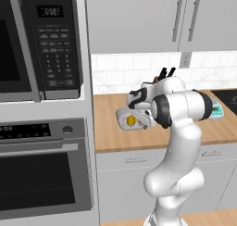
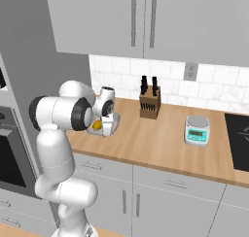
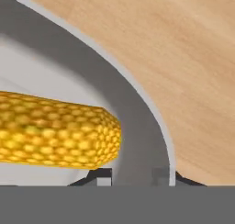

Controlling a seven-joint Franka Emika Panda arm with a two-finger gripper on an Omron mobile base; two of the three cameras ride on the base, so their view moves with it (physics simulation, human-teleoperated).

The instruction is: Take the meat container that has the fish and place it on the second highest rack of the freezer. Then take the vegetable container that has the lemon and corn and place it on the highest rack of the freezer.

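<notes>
Corn (image 3: pixel 55 131) in grey container (image 3: pixel 137 126), end effector (image 3: pixel 133 175) straddling rim, no legible writing

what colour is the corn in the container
Yellow-orange, with a bumpy kernel pattern; the corn shows best in the hand view.

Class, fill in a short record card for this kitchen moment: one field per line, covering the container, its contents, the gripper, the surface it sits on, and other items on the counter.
Container: grey vegetable container, on the wooden counter
Contents: corn lying inside; lemon visible in the base views
Gripper: gripper low at the container, its fingertips either side of the wall; a firm grip cannot be confirmed
Other items: knife block by the tiled wall, kitchen scale further right
Appliances: microwave above oven, left of the counter
</notes>
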